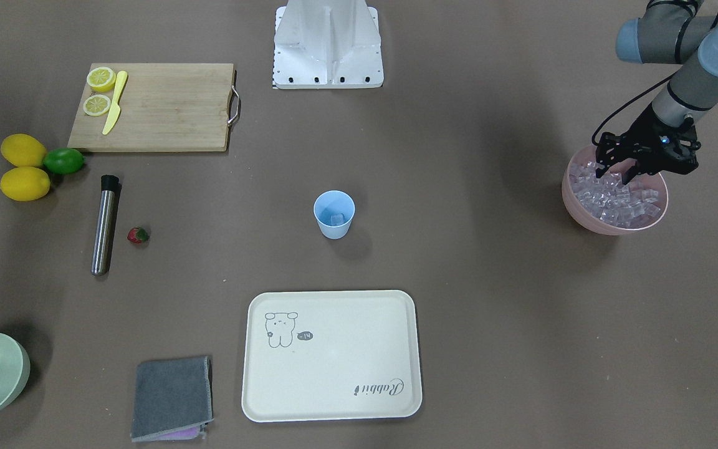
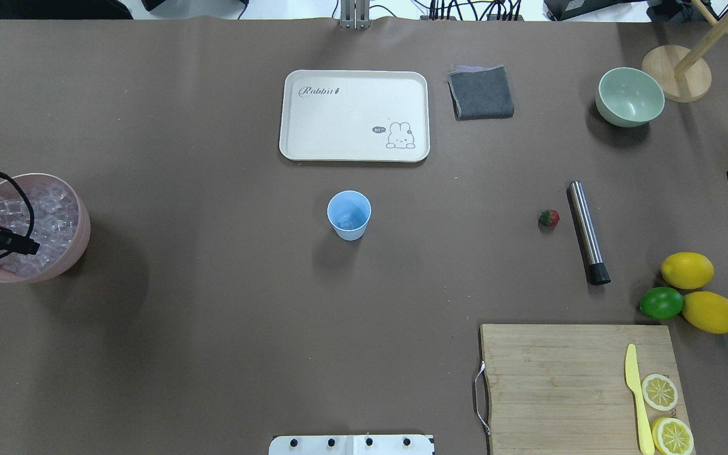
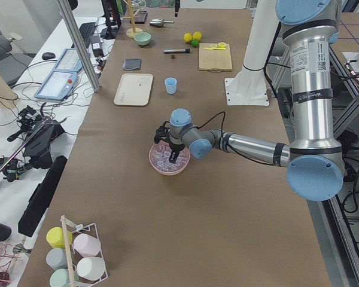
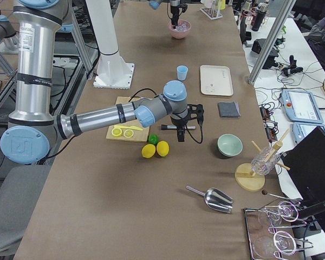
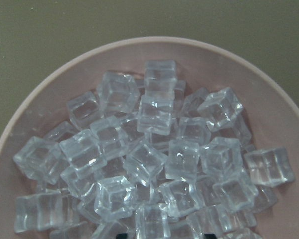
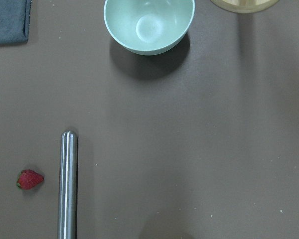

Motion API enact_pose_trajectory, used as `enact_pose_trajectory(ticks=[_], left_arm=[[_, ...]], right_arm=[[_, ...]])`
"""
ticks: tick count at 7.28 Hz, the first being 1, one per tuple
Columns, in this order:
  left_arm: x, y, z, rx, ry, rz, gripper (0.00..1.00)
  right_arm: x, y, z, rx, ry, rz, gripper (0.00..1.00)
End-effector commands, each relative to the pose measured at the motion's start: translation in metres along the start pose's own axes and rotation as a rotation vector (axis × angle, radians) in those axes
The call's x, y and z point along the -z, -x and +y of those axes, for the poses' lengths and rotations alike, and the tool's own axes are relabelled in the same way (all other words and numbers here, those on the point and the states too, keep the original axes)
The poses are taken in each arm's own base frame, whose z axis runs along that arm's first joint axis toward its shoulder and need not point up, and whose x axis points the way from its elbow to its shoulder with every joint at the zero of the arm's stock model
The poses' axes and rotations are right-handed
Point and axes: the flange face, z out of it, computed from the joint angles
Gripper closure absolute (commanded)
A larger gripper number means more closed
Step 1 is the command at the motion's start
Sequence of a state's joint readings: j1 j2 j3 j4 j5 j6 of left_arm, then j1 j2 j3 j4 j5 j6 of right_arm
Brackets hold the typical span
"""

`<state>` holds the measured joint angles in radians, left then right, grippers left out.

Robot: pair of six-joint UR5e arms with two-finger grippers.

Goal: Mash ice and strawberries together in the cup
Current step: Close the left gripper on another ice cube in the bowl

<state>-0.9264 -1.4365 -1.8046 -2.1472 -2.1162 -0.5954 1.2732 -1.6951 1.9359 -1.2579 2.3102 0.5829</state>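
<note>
Front: left gripper [image 1: 614,170] fingers parted partway, tips among small clear ice cubes [image 1: 614,201] in round pink bowl [image 1: 583,218]; small light-blue plastic cup [image 1: 334,215] mid-table, one cube inside | Overhead: small red strawberry [image 2: 548,218] just beside steel rod [image 2: 585,230] | Right side: right gripper [image 4: 180,135] above table, finger spacing cannot be told

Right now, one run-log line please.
left pincer: part open over ice in pink bowl | cup: one cube inside | strawberry: on table | right pincer: unclear
</note>
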Motion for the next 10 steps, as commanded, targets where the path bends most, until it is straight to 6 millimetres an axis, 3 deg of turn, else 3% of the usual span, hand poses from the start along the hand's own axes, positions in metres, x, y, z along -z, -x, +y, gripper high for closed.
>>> enact_pose_trajectory(ticks=[1, 10], left_arm=[[-0.0013, 0.0008, -0.0026, 0.000, -0.008, -0.011, 0.42], [-0.0003, -0.0039, -0.0024, -0.003, -0.023, -0.022, 0.44]], right_arm=[[0.0000, 0.0000, 0.0000, 0.000, 0.000, 0.000, 0.00], [-0.0037, -0.0019, 0.0003, -0.003, 0.007, 0.003, 0.00]])
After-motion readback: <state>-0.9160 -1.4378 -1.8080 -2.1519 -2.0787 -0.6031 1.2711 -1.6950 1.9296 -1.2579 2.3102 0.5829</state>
